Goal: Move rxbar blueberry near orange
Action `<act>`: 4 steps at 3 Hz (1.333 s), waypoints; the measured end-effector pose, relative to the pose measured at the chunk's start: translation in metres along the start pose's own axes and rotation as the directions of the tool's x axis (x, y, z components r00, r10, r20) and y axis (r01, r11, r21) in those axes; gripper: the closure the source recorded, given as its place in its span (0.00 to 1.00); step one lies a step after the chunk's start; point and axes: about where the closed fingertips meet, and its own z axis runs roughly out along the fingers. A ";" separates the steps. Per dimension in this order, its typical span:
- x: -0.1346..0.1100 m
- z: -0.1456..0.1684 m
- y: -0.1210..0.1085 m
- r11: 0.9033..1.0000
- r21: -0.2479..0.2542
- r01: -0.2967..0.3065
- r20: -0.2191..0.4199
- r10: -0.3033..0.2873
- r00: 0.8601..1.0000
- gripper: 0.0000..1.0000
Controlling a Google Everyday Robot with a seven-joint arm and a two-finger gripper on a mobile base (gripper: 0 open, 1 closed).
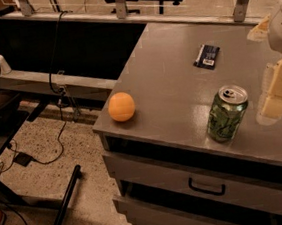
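Note:
The rxbar blueberry (207, 56) is a small flat bar in a dark navy wrapper with a white label patch at its near end. It lies on the grey table top (173, 81) toward the back. The orange (121, 107) sits at the table's front left corner, close to the edge. My gripper (275, 93) hangs at the right edge of the view, above the table and just right of the green can. It is well to the right of and nearer than the bar, and nothing shows in it.
A green soda can (226, 114) stands upright near the table's front right. Below the table front is a drawer with a black handle (206, 187). To the left the floor drops away, with cables, a black stand leg (63, 208) and a low shelf.

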 end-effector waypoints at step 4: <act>0.001 0.016 -0.120 0.993 0.090 -0.076 0.111 0.066 0.992 0.00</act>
